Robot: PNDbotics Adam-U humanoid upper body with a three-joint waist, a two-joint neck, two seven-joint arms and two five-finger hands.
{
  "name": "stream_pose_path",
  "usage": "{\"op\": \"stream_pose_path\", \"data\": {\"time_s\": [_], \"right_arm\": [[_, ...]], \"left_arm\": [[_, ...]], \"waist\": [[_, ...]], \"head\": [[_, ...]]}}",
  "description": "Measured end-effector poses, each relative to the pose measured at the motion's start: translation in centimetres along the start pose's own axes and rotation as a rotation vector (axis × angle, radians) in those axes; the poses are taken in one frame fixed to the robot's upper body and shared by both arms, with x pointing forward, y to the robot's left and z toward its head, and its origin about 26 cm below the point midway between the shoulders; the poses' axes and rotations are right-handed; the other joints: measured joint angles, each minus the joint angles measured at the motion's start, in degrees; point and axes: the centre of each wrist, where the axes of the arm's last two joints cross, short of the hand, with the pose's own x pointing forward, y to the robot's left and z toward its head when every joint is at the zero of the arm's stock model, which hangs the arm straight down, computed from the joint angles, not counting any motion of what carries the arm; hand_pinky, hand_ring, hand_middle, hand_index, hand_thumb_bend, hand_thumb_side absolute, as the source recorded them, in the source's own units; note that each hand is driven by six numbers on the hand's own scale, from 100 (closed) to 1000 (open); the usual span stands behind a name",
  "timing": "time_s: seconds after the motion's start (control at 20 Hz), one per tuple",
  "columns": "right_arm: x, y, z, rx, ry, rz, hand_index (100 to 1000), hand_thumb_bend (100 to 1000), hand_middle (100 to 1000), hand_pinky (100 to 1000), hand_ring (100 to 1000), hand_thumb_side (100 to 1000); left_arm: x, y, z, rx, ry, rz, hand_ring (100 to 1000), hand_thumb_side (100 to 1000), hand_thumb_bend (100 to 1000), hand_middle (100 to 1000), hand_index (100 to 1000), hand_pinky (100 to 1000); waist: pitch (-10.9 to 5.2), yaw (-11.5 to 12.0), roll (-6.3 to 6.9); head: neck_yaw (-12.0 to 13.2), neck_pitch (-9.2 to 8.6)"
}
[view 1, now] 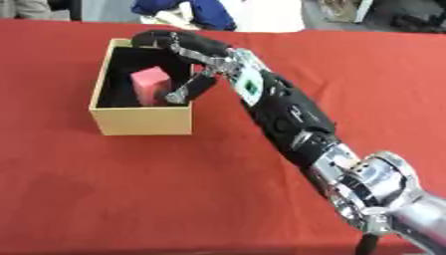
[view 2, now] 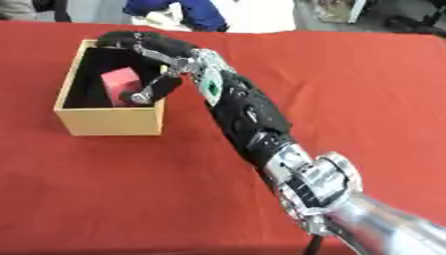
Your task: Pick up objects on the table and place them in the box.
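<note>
Right hand (view 1: 187, 60) over the box (view 1: 144, 121), pink block (view 1: 150, 84) inside.
My fingers are open over the block, thumb against its right side. I judge it best to keep them open and lift straight up, clear of the right wall, above the red surface (view 1: 131, 189).
</note>
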Motion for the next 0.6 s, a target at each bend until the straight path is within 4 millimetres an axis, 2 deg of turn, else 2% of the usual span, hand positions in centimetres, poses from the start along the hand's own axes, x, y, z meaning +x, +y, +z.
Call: {"op": "stream_pose_path", "data": {"time_s": [0.25,0.35,0.45,0.6], "right_arm": [[0.0,-1.2,0.1,-0.045,-0.01,-0.02,982,366,932,896,976,179],[-0.1,-2.1,0.4,-0.071,-0.017,-0.028,978,328,914,893,972,142],[-0.2,-3.2,0.8,-0.106,-0.022,-0.046,972,330,894,890,968,101],[-0.5,-5.3,2.0,-0.161,-0.026,-0.075,970,276,866,891,963,116]], "left_arm": [[0.0,0.0,0.0,0.001,0.002,0.0,733,753,281,573,641,850],[-0.1,0.0,0.1,0.002,0.004,0.0,733,753,281,573,641,850],[-0.2,0.1,0.3,0.007,0.011,0.0,734,753,281,573,641,849],[-0.4,0.2,0.5,0.017,0.018,0.0,734,752,283,573,641,849]], "waist": [[-0.26,-0.77,0.0],[-0.53,-1.42,0.0],[-0.77,-2.36,0.0],[-0.89,-4.26,0.01]], "head": [[0.07,0.01],[0.3,0.03],[0.74,0.08],[1.69,0.36]]}}
